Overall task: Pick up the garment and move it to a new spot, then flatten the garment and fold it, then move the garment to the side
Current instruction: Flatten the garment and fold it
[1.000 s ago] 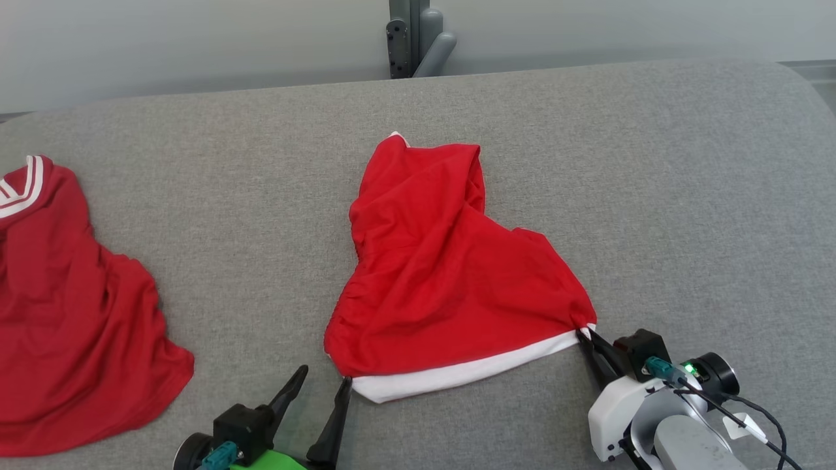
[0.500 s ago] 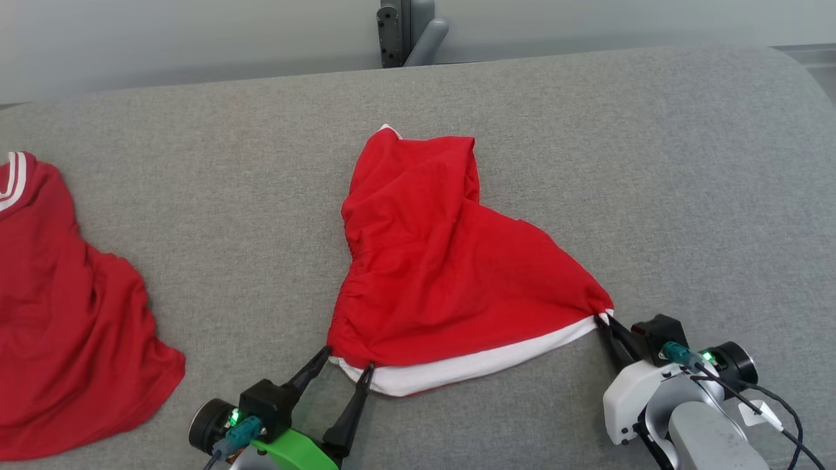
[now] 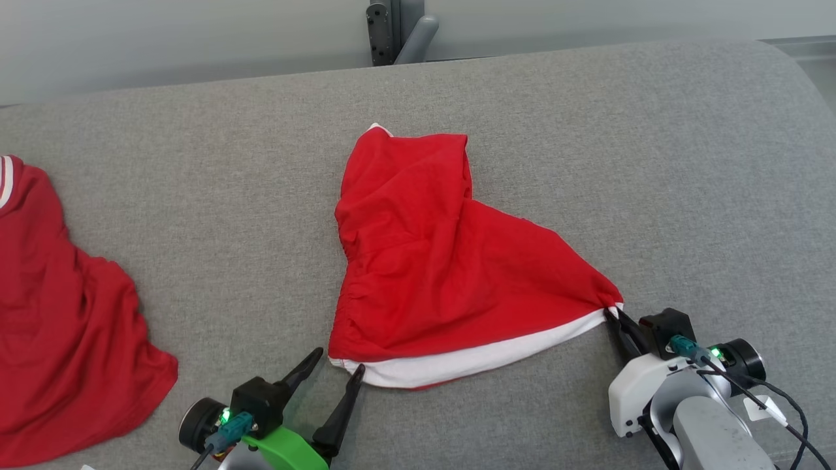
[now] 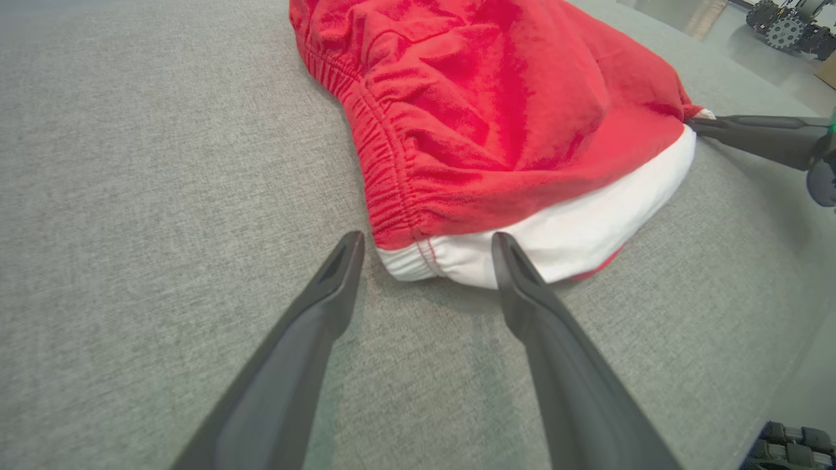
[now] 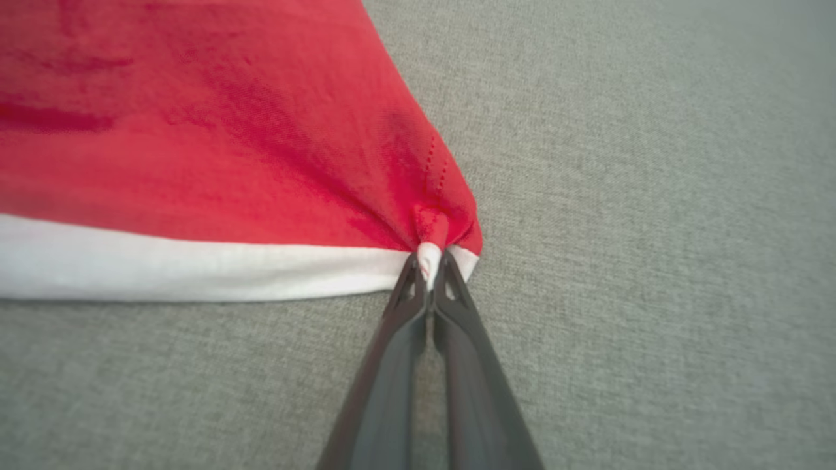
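From the head view, the red garment (image 3: 431, 274) lies bunched at the middle of the grey cushion (image 3: 653, 163), its white band (image 3: 470, 359) turned toward the near edge; the left gripper (image 3: 339, 360) stands at the band's left corner with its fingers spread wide, holding nothing; the right gripper (image 3: 612, 313) is pinched tight on the band's right corner, and the cloth draws to a point there; a second red garment (image 3: 59, 326) sprawls at the cushion's left edge, well apart; a grey post (image 3: 392, 32) rises beyond the far edge. Through the left wrist view, the left gripper (image 4: 428, 240) straddles the band's corner, tips low by the cushion, while the right gripper (image 4: 751, 130) nips the far corner. Through the right wrist view, the right gripper (image 5: 430, 258) has its fingers pressed together on a small tuck of band and red cloth; the garment (image 5: 228, 150) fans out to the left.
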Controlling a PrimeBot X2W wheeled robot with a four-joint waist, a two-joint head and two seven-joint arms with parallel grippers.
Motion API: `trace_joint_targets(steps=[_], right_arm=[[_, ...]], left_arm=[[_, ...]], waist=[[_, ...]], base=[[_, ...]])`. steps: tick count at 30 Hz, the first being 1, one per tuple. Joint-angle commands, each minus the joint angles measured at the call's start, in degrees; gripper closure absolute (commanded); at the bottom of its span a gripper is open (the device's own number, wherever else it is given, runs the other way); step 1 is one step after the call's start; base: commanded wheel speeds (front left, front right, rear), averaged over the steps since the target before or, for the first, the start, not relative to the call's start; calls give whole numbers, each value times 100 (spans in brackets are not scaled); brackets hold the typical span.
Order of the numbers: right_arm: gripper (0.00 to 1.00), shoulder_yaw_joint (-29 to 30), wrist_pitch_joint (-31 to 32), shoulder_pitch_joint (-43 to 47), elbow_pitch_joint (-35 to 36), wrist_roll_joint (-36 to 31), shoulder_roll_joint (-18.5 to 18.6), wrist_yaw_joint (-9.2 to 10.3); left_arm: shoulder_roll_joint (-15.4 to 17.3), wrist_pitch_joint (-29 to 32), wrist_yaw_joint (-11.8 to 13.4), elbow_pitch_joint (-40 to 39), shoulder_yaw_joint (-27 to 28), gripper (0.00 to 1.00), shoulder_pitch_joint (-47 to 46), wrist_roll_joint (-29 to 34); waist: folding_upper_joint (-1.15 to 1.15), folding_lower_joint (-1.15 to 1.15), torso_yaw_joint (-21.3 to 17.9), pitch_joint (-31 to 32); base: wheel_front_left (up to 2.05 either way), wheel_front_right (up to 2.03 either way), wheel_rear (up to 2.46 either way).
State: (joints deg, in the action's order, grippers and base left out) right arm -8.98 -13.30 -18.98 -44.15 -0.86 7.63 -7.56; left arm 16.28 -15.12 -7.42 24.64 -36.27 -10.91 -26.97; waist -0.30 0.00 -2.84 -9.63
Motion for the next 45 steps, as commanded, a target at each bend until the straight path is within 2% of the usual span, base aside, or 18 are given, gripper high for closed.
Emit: trace_joint_targets(steps=[1,13,15,19,22,25,28,32,34,35,37,39,42,45], right_arm=[[100,9,23,65,-105,-44,5,14],[100,-139,19,-35,-134,-22,-88,8],[100,-160,13,-45,-144,-3,-88,8],[100,-176,-17,-55,-80,44,-80,8],[100,-199,-38,-107,138,344,-150,7],[100,-293,98,-296,958,1431,-212,10],[100,-353,468,-568,2022,2191,63,10],[100,-137,1265,-1447,3235,2736,388,7],[100,9,1633,-2114,3490,2571,534,8],[100,9,1633,-2114,3490,2571,534,8],[100,142,1941,-2857,3511,2541,359,7],[100,407,2030,-3635,3297,2444,85,7],[100,971,1757,-4703,2629,2200,-284,10],[100,1432,1224,-5689,1834,1826,-435,12]], left_arm=[[24,-3,-11,36,44,0,-112,-25],[2,-4,-11,328,-281,2,-390,-339],[10,-4,-11,374,-393,100,-440,-442],[53,-3,-11,264,-499,100,-450,-645],[174,-4,-11,84,-546,100,-476,-801],[584,-3,-3,-778,-462,100,-706,-1045],[1029,61,-3,-1660,-391,100,-1204,-1418],[1588,734,-3,-2591,-112,100,-2351,-2220],[1855,1207,-1,-2687,32,100,-3148,-2408],[1855,1207,-1,-2687,32,100,-3148,-2408],[1904,1590,-2,-2508,126,100,-3979,-2587],[1812,1817,-2,-2035,220,100,-4720,-2576],[1483,1791,30,-1111,294,100,-5720,-2364],[1216,1348,173,-236,385,100,-6618,-1930]], waist=[[30,0,-2,-5],[30,0,-66,-125],[30,0,-74,-132],[30,0,-73,-119],[30,0,-102,-109],[30,0,-118,-202],[30,0,-60,-407],[30,0,-17,-899],[30,0,4,-1249],[30,0,4,-1249],[30,0,37,-1626],[30,0,57,-1920],[30,0,35,-2195],[30,0,-15,-2422]], base=[[0,0,0],[0,0,0],[0,0,0],[0,0,0],[0,0,0],[0,0,0],[0,0,0],[0,0,0],[0,0,0],[0,0,0],[0,0,0],[0,0,0],[0,0,0],[0,0,0]])
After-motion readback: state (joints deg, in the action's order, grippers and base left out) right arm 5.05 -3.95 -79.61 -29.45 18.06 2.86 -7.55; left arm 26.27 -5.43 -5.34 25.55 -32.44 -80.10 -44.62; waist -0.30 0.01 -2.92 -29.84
